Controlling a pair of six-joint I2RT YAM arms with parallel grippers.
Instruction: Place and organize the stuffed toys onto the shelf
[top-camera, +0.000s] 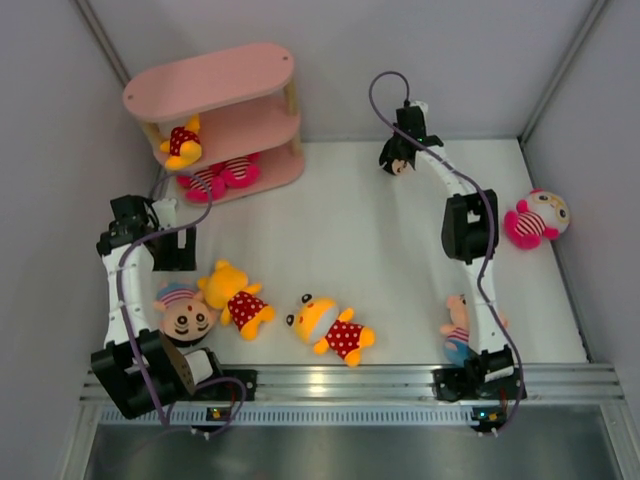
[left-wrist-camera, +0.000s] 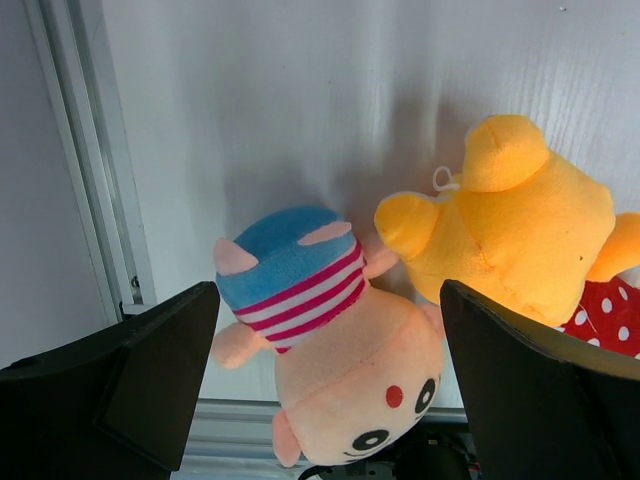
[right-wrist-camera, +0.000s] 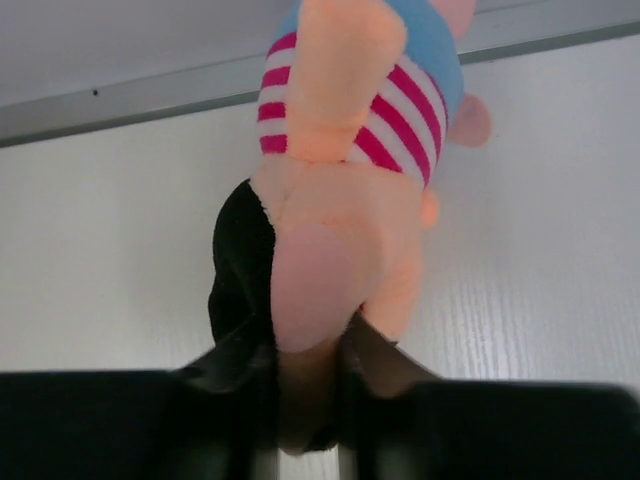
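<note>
The pink shelf stands at the back left; a yellow bear sits on its middle board and a pink doll lies on the bottom board. My right gripper is at the back of the table, shut on the head of a black-haired boy doll in a striped shirt. My left gripper hangs open over another boy doll, one finger on each side, not touching it. A yellow bear lies against that doll.
A second yellow bear lies near the front middle. A boy doll is partly hidden by the right arm. A pink doll lies at the right wall. The metal rail runs along the front edge.
</note>
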